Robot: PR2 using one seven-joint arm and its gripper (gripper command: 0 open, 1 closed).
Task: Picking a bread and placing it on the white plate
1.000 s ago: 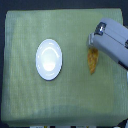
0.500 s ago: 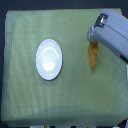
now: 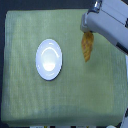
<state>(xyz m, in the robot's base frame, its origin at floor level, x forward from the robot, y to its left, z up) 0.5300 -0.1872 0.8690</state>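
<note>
One white plate (image 3: 49, 59) on the green counter (image 3: 30, 105), one bread (image 3: 87, 46) well apart toward the exterior view's right, one tool (image 3: 89, 31) at its top end, grip state unclear.

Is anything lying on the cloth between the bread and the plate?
No. The bread hangs at the gripper toward the exterior view's right, and the plate sits to its left. Only bare green cloth shows between them.
</note>
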